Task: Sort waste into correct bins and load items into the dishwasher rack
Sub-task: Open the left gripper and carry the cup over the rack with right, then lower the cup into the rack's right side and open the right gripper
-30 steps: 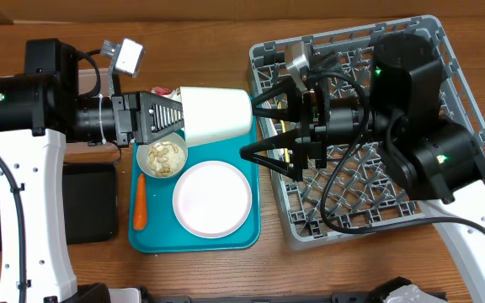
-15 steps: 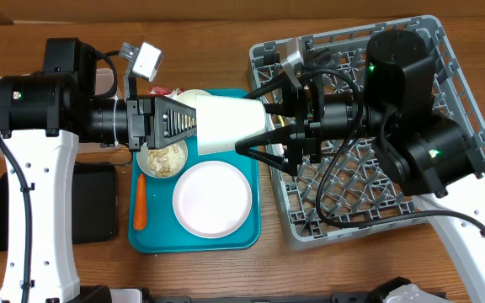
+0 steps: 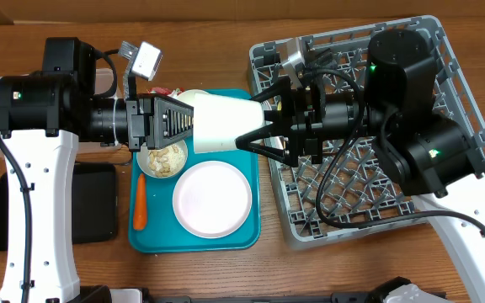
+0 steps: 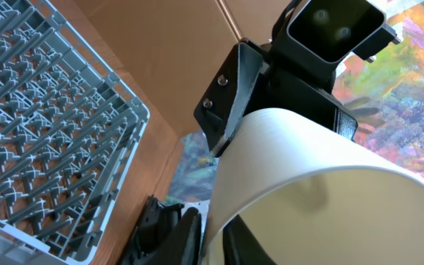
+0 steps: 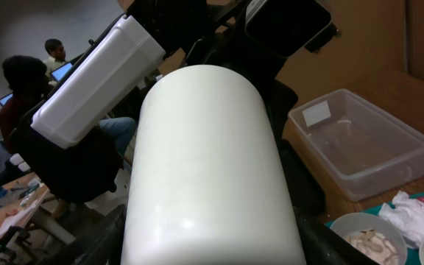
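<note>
A white cup [image 3: 226, 124] lies on its side in the air above the teal tray [image 3: 154, 229], between both arms. My left gripper [image 3: 194, 124] pinches its rim wall, one finger inside and one outside [image 4: 212, 218]. My right gripper [image 3: 247, 123] reaches from the grey dishwasher rack [image 3: 445, 50] side, and its fingers press on both sides of the cup's body [image 5: 210, 207]. On the tray sit a pale pink plate [image 3: 212, 199], a white bowl of beige scraps [image 3: 163, 158] and an orange carrot [image 3: 140, 204].
A black tray [image 3: 89, 202] lies left of the teal tray. The clear tub [image 5: 359, 147] stands at the far left. A crumpled napkin [image 5: 418, 213] and a red wrapper [image 3: 160, 89] are at the teal tray's back end. The right arm hangs over the rack.
My left arm carried the cup to the right, toward the rack. The right gripper's fingers, wide apart before, have come in against the cup's sides.
</note>
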Robot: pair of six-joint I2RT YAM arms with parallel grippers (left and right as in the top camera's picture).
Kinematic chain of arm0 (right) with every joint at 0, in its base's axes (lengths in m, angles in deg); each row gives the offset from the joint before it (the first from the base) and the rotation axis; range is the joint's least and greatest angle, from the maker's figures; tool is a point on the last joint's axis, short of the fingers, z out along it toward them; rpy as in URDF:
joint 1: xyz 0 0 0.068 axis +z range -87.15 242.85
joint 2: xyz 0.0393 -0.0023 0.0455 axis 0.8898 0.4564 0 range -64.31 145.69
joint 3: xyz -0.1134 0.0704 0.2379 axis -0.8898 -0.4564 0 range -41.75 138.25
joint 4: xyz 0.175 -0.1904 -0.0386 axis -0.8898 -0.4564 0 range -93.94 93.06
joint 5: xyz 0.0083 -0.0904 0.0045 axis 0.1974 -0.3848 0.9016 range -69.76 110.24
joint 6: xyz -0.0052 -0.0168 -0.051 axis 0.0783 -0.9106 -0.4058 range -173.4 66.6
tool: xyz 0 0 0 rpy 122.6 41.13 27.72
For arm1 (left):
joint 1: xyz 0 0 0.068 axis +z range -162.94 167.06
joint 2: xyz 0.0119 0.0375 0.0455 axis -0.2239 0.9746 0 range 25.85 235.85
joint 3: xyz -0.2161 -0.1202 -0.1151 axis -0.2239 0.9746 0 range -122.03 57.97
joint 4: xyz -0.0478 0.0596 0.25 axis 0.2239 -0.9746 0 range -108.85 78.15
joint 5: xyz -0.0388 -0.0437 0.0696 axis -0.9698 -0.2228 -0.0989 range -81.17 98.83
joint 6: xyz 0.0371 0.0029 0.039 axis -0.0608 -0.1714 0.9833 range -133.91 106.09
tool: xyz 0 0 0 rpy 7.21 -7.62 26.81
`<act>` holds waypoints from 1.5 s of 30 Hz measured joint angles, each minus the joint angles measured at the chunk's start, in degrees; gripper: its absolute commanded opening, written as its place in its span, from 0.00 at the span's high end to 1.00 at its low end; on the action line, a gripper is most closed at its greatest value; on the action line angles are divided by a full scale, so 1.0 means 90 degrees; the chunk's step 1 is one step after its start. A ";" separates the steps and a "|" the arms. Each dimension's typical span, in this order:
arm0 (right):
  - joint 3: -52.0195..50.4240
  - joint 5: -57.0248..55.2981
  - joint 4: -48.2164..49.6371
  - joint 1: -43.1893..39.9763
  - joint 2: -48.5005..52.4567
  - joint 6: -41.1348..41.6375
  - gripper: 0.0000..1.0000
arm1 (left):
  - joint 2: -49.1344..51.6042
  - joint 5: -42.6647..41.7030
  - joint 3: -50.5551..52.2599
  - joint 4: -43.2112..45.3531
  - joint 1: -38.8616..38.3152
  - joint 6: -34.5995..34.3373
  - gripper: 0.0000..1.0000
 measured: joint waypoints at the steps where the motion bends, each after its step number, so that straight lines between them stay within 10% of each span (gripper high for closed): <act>1: 0.0000 -0.0002 -0.0019 -0.0002 0.0000 0.0000 0.44 | 0.0000 0.0000 0.0000 0.0005 0.0000 0.0010 0.71; 8: 0.0000 -0.0170 -0.0274 0.0000 0.0000 -0.0002 0.44 | 0.0000 0.0172 0.0002 0.0036 0.0002 0.0022 0.44; 32: 0.0010 -0.6324 -0.4969 -0.0090 -0.1464 0.1343 0.48 | 0.0000 0.2939 0.0005 0.0070 0.1404 -0.0959 0.43; 45: -0.0107 -0.7934 -0.7004 -0.2004 -0.1328 0.2793 0.48 | 0.0000 0.3014 0.0005 0.0087 0.1404 -0.0962 0.43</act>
